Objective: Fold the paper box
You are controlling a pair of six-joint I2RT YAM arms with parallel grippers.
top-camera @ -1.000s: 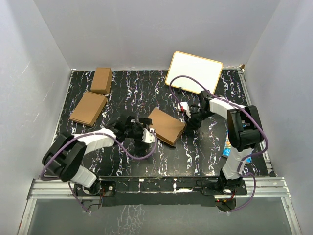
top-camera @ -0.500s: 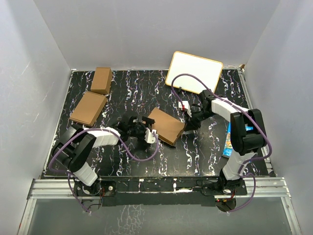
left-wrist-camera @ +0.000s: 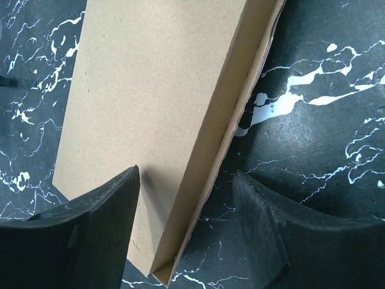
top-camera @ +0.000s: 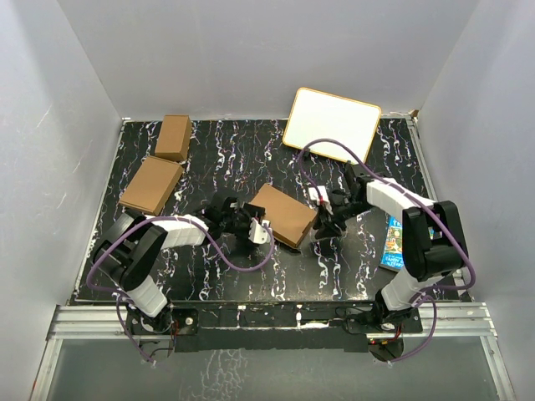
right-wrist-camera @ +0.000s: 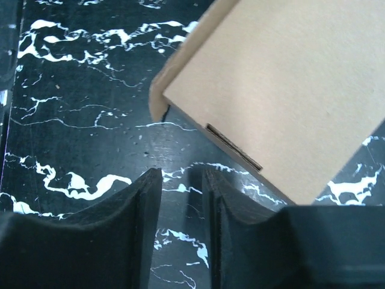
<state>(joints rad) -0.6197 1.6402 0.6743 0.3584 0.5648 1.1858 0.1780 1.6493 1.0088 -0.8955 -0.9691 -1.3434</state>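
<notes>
1. Fingers of my left gripper (left-wrist-camera: pixel 186 173) are spread, straddling the paper box (top-camera: pixel 284 215) at its near-left corner.
2. My right gripper (right-wrist-camera: pixel 180 176) is narrowly parted and empty, just right of the box.
3. Box lies mid-table (top-camera: pixel 234 150), one flap still untucked.

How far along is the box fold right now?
Nearly done: the paper box still has one flap sticking out, its top panel lying flat. In hand: the left gripper straddles one side wall, jaws apart; the right gripper sits beside a corner, holding nothing. Left: probably only tucking in that flap.
</notes>
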